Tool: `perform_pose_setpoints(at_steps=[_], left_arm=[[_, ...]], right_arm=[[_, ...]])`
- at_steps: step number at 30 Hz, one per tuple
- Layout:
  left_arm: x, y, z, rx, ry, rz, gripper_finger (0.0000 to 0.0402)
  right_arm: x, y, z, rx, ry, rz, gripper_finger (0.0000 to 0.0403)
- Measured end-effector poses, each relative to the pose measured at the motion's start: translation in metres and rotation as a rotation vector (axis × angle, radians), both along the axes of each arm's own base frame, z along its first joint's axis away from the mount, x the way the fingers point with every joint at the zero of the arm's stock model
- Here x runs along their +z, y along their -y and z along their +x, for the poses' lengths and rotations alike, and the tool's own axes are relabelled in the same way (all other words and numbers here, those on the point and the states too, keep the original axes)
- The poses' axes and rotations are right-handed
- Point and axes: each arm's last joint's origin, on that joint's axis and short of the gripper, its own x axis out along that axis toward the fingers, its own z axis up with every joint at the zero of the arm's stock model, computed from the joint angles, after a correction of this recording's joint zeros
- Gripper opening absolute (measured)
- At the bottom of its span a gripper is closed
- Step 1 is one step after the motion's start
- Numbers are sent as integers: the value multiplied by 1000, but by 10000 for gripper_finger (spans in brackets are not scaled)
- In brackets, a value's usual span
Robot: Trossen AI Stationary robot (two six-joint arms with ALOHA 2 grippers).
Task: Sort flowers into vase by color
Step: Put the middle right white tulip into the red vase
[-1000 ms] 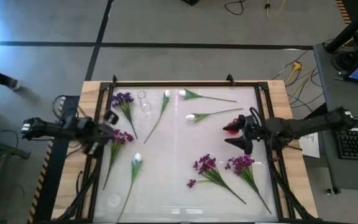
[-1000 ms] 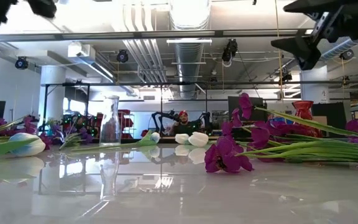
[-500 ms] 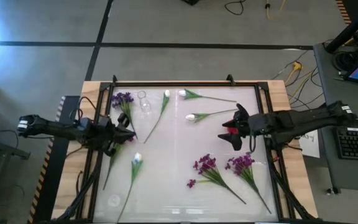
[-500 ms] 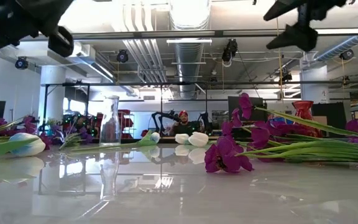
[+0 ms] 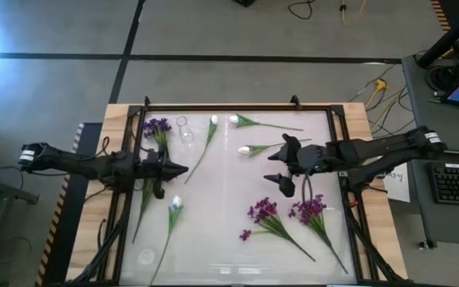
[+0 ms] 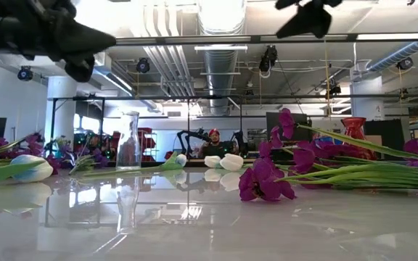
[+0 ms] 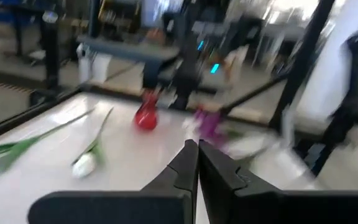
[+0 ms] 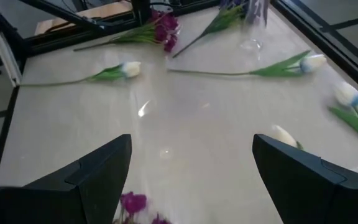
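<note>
Purple flowers lie on the white table at the far left (image 5: 158, 126) and the near right (image 5: 263, 211) (image 5: 309, 209). White tulips lie at the far middle (image 5: 213, 121) (image 5: 245, 150) and the near left (image 5: 175, 203). A clear glass vase (image 5: 185, 130) stands at the far left. A red vase (image 7: 145, 117) stands on the right side, hidden in the high view. My left gripper (image 5: 180, 169) is shut and level above the left side, holding nothing. My right gripper (image 5: 280, 163) hangs open, high over the table's middle right.
A dark frame rail (image 5: 229, 108) runs round the table. One more purple stem (image 5: 143, 199) lies under my left arm. Bare table lies in the middle between the two grippers (image 5: 229, 191).
My left gripper has gone toward the table's right and come down, now close to level, still shut. My right gripper has risen and gone toward the table's left, still open. No flower or vase has moved.
</note>
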Motion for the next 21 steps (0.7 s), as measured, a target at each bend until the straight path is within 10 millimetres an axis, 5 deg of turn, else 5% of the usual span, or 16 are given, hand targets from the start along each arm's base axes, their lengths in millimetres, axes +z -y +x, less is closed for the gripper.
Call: perform_pose_setpoints(at_steps=[5, 10, 21], left_arm=[[13, 0, 9, 13, -121, 133, 0], [22, 1, 15, 6, -122, 234, 0], [19, 0, 14, 23, -127, 200, 0]], right_arm=[[3, 1, 27, -117, -29, -157, 327], [-7, 8, 53, -65, -240, -382, 327], [-68, 77, 90, 65, -586, -269, 327]])
